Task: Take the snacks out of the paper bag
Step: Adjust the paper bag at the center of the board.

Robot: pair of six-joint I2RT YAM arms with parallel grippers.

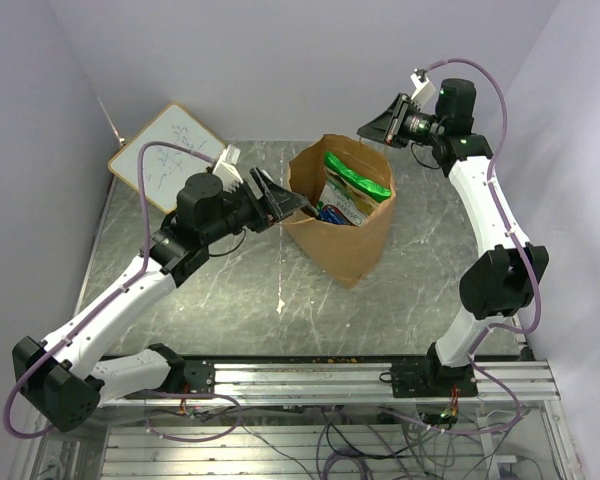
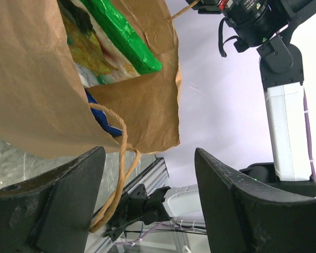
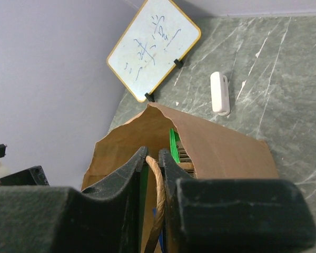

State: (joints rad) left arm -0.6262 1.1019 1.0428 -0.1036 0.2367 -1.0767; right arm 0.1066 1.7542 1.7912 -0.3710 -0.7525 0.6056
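Note:
The brown paper bag (image 1: 340,240) stands mid-table, mouth open. Inside show a green packet (image 1: 358,178), a multicoloured packet (image 1: 342,202) and a blue packet (image 1: 332,213); the tiny red one is hidden. My right gripper (image 1: 375,130) is above the bag's far rim, shut on a twisted paper handle (image 3: 158,179). My left gripper (image 1: 285,205) is open and empty at the bag's left rim. In the left wrist view the bag (image 2: 37,79) fills the upper left, and its other handle loop (image 2: 118,174) hangs beside my left finger (image 2: 68,195).
A wood-framed whiteboard (image 1: 165,155) leans at the back left, with a small white block (image 1: 228,157) lying beside it. Purple walls close in the left, back and right. A metal rail (image 1: 380,375) runs along the near edge.

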